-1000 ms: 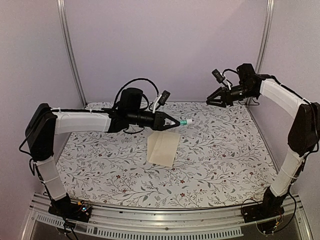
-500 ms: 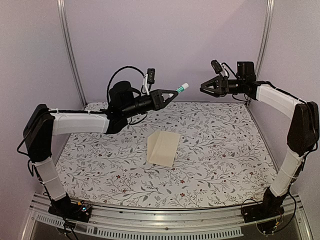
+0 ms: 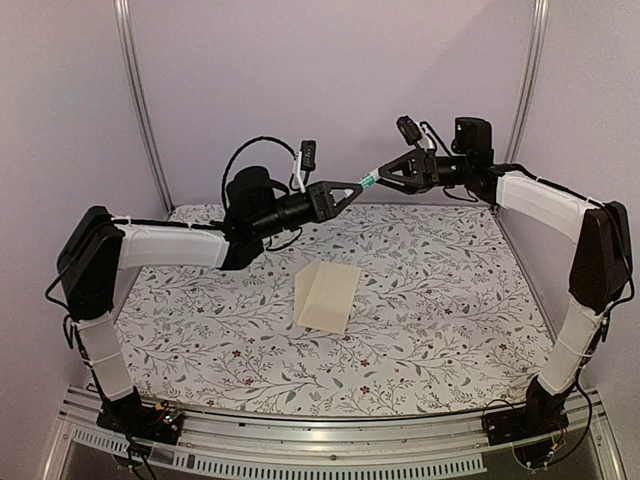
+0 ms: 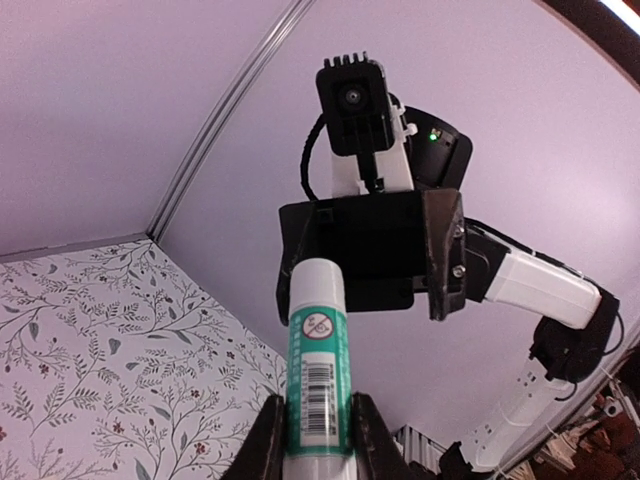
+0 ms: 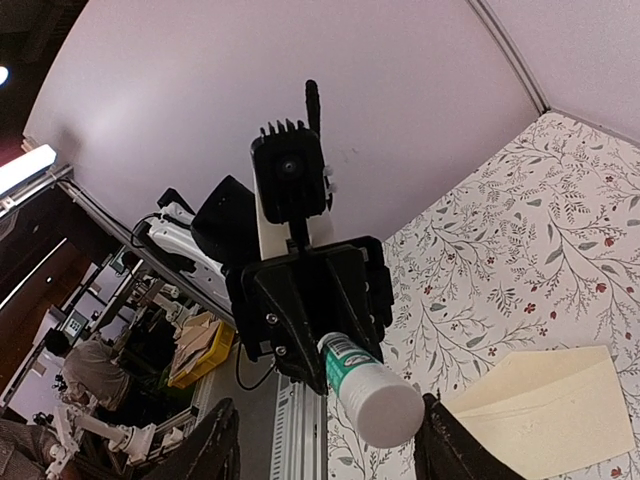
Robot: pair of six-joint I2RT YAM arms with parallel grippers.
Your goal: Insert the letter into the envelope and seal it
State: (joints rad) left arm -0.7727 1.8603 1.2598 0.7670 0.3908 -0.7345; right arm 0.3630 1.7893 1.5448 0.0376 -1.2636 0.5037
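Note:
The cream envelope lies flat in the middle of the table and also shows in the right wrist view. The letter is not in view. My left gripper is shut on a green-and-white glue stick, held in the air with its white cap pointing right. In the left wrist view the glue stick stands between my fingers. My right gripper is open, facing it, with its jaws on either side of the cap and not touching it.
The floral tablecloth covers the table. Metal frame posts stand at the back corners, with purple walls behind. The two arms meet high above the back of the table.
My left gripper lifted the glue stick higher in the air. My right gripper moved left and now has its open jaws around the cap.

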